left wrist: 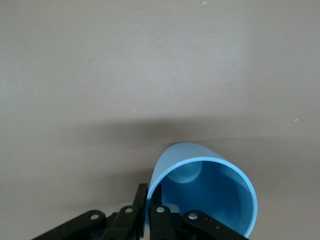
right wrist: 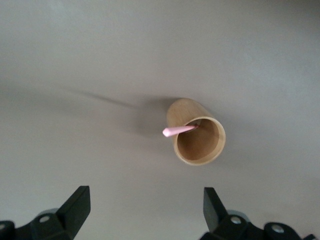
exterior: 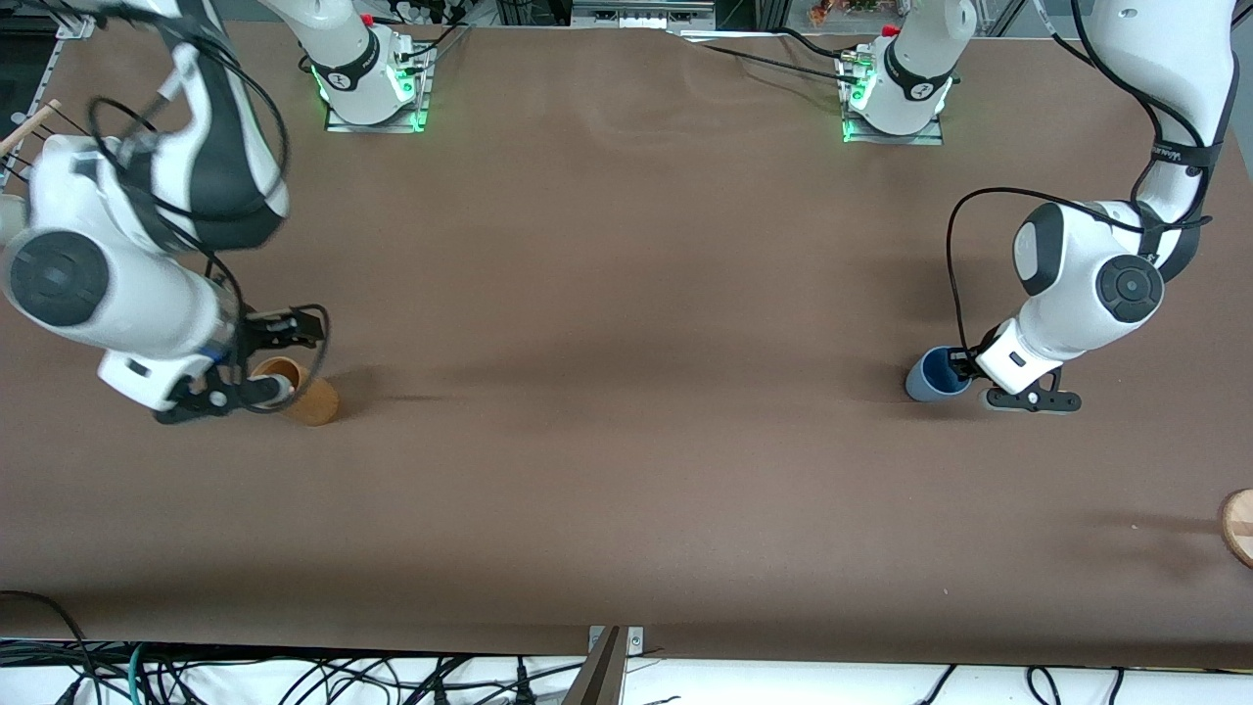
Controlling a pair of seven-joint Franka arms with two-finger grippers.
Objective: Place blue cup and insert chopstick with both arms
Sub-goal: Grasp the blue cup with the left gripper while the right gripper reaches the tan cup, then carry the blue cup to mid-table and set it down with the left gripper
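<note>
The blue cup is upright toward the left arm's end of the table. My left gripper is shut on its rim, with one finger inside and one outside, as the left wrist view shows: gripper, cup. The tan wooden cup stands toward the right arm's end. The pink chopstick leans in the wooden cup, with its tip over the rim. My right gripper is open and empty well above that cup. The chopstick is hidden in the front view.
A round wooden disc lies at the table's edge at the left arm's end, nearer to the front camera than the blue cup. A wooden stick pokes in at the right arm's end. Brown table between the cups.
</note>
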